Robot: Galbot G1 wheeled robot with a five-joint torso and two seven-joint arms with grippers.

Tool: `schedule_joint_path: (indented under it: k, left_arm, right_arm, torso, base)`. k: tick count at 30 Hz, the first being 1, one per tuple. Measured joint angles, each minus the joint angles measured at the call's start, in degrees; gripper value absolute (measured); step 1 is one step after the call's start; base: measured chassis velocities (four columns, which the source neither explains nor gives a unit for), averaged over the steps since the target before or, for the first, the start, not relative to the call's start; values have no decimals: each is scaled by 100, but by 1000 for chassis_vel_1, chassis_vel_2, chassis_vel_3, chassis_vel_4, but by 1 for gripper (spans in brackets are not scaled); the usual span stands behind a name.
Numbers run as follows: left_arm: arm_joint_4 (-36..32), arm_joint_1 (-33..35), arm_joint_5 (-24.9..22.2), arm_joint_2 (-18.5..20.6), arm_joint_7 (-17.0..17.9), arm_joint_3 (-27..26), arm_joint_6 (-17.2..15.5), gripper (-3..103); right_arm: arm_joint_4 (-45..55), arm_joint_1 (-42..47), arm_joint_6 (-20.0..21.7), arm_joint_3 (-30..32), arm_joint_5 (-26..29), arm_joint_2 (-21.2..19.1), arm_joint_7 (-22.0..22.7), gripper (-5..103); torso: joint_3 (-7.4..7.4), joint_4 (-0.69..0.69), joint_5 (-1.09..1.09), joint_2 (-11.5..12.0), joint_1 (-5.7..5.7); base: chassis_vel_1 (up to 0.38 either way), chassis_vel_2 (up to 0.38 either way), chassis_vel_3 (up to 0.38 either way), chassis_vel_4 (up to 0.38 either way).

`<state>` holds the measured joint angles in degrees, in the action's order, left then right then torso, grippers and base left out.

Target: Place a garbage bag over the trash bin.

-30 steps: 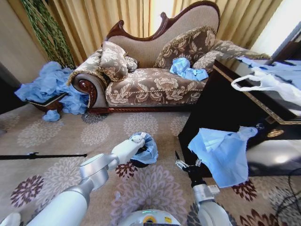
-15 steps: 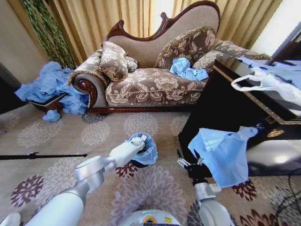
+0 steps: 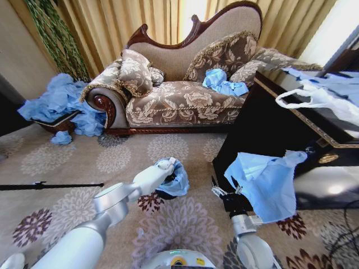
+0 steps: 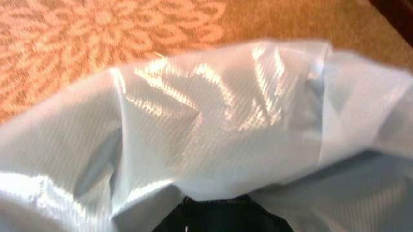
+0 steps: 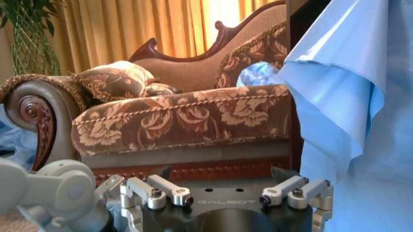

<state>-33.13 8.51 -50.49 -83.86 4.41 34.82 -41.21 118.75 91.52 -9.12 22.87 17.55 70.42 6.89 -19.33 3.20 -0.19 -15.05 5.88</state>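
The light-blue garbage bag (image 3: 179, 180) is bunched over the top of the small black trash bin (image 3: 166, 194) on the carpet. My left gripper (image 3: 165, 165) sits at the bag's left rim, pressed into the plastic. In the left wrist view, crinkled bag film (image 4: 213, 116) lies close up, with a dark patch of the gripper (image 4: 219, 217) below it. My right gripper (image 3: 224, 191) hovers open and empty to the right of the bin, beside the hanging flat bag, and its fingers (image 5: 169, 192) are spread wide.
A big flat pale-blue bag (image 3: 266, 182) hangs off the dark table (image 3: 263, 129) on the right. A white bag with loop handles (image 3: 320, 98) lies on top. The sofa (image 3: 179, 95) stands behind, and a heap of blue bags (image 3: 59, 101) lies at left.
The left forearm and elbow have shifted slightly while its gripper stays at the bag's rim. The right gripper has edged a little toward the hanging bag.
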Motion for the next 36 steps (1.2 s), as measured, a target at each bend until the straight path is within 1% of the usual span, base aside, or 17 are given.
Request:
schedule_joint_path:
  k: [2, 4, 5, 7, 8, 13, 16, 17, 20, 22, 24, 26, 29, 30, 32, 33, 36]
  left_arm:
    - [-209, 80, -58, 149, 21, 90, -59, 100]
    - [-735, 304, -286, 515, 189, 270, -88, 100]
    - [-735, 304, -286, 515, 189, 270, -88, 100]
    - [-1064, 411, -533, 748, 384, 406, -91, 100]
    - [-1313, 488, -830, 921, 671, 481, -94, 100]
    - [-1474, 513, -975, 1009, 805, 472, -98, 100]
    - [-1276, 399, -947, 831, 812, 231, -100, 100]
    - [-1197, 316, -940, 736, 812, 111, -99, 100]
    - [-1206, 273, -1013, 705, 859, 62, -98, 100]
    - [-1593, 403, -1350, 903, 1206, 83, -96, 100]
    - [-1699, 472, -1401, 950, 1289, 55, -97, 100]
    - [-2149, 677, -1564, 1151, 1488, -89, -99, 100]
    - [-2451, 728, -1701, 1295, 1560, -132, -98, 100]
    - [-2749, 748, -1875, 1465, 1640, -133, -98, 100]
    - [-3120, 756, -2077, 1746, 1729, -71, -96, 100]
    - [-3120, 756, -2077, 1746, 1729, -71, -96, 100]
    - [-3804, 868, -2293, 2345, 1844, 0, -95, 100]
  right_arm:
    - [0, 1, 0, -4, -2, 11, 0, 100]
    - [0, -7, 0, 3, -2, 19, 0, 100]
    - [0, -7, 0, 3, -2, 19, 0, 100]
    - [-4, -12, 0, 21, 0, 19, 0, 100]
    - [-16, -20, 0, 49, 4, 16, 1, 100]
    - [-23, -45, 1, 73, 9, 1, 29, 100]
    - [-4, -39, 18, 64, 9, -9, 54, 100]
    - [12, -28, 23, 60, 8, -9, 60, 100]
    - [19, -15, 29, 59, 6, -5, 63, 100]
    - [19, -33, 48, 44, 7, 13, 74, 100]
    - [19, -44, 53, 42, 7, 19, 78, 100]
    - [8, -63, 74, 46, 9, 53, 133, 100]
    - [2, -55, 86, 46, 11, 66, 152, 100]
    - [2, -39, 94, 37, 11, 69, 158, 100]
    - [5, -28, 107, 24, 12, 70, 161, 100]
    - [5, -28, 107, 24, 12, 70, 161, 100]
    - [12, -33, 133, 31, 10, 71, 177, 100]
  torso:
    - [0, -1, 0, 0, 0]
    - [-1, -7, -2, 0, 0]
    - [-1, -7, -2, 0, 0]
    - [0, -7, -2, 0, 0]
    - [0, -6, -1, 0, 0]
    - [0, -4, -1, 0, 0]
    - [0, -4, -2, 0, 0]
    - [0, 1, 0, 0, 0]
    - [0, 3, -1, 0, 0]
    - [0, -3, 0, 0, 0]
    - [0, -6, 0, 0, 0]
    - [0, -7, -3, 0, 0]
    - [0, -5, 0, 0, 0]
    - [0, 1, -4, 0, 0]
    - [0, -2, 0, 0, 0]
    - [0, -2, 0, 0, 0]
    - [0, -5, -2, 0, 0]
  base:
    - [0, 0, 0, 0]
    - [0, 0, 0, 0]
    - [0, 0, 0, 0]
    - [0, 0, 0, 0]
    - [0, 0, 0, 0]
    - [0, 0, 0, 0]
    - [0, 0, 0, 0]
    - [0, 0, 0, 0]
    - [0, 0, 0, 0]
    - [0, 0, 0, 0]
    - [0, 0, 0, 0]
    - [0, 0, 0, 0]
    - [0, 0, 0, 0]
    - [0, 0, 0, 0]
    - [0, 0, 0, 0]
    - [0, 0, 0, 0]
    - [0, 0, 0, 0]
